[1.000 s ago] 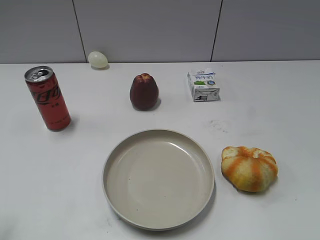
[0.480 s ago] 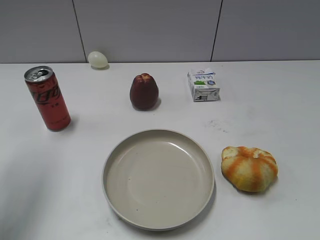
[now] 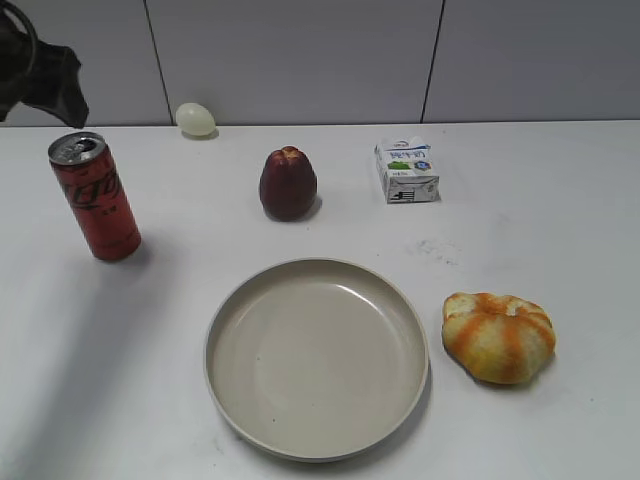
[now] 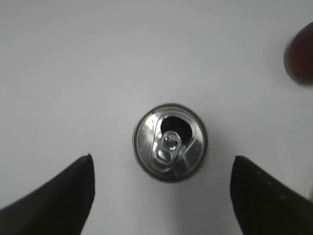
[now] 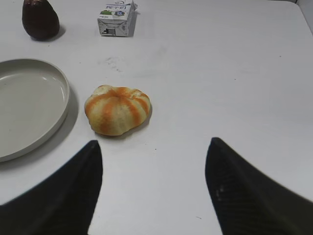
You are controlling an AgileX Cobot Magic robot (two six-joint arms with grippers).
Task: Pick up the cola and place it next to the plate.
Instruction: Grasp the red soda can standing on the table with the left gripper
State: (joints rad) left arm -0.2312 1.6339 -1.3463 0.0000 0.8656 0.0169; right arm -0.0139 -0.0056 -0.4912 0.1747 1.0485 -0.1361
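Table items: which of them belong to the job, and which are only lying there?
Job: cola, plate, left tool open above the cola.
Just lying about: dark red fruit, milk carton, pale egg, orange-striped bun.

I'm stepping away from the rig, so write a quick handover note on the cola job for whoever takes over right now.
Left gripper: open, above the cola, fingers either side of its top, not touching.
Right gripper: open, empty, over the table near the orange-striped bun.
Cola stands upright at the table's left, far from the plate, which is empty near the front middle.
Done: left arm lined up over the can.
Left: descend, grasp, lift, set it beside the plate.
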